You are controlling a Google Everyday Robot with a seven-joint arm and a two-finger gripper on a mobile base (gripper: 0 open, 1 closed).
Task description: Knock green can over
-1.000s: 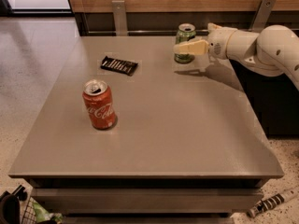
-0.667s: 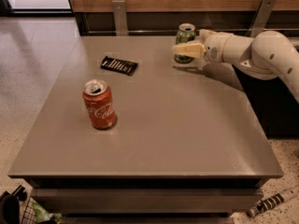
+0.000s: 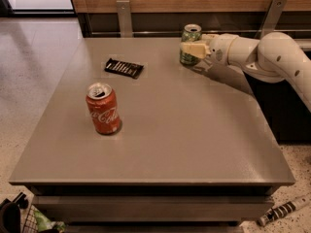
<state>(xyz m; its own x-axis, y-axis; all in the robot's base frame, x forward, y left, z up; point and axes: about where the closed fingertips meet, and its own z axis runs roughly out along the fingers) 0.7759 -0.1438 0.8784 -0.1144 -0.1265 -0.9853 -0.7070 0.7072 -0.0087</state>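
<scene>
The green can (image 3: 191,34) stands upright at the far edge of the grey table (image 3: 160,130), right of centre. It has a pale green patterned label and a silver top. My gripper (image 3: 190,49) reaches in from the right on a white arm (image 3: 272,52) and is at the can's mid-height. Its pale tip covers the middle of the can's front. The can's top and lower part show above and below the tip.
A red cola can (image 3: 103,108) stands upright on the left part of the table. A dark flat packet (image 3: 124,67) lies further back on the left. A wooden wall with metal brackets (image 3: 124,13) runs behind the table. Floor clutter (image 3: 283,210) lies below the table's front right corner.
The gripper has crept a little to the left along the can's front. The green can still stands upright. The red can and packet have not moved.
</scene>
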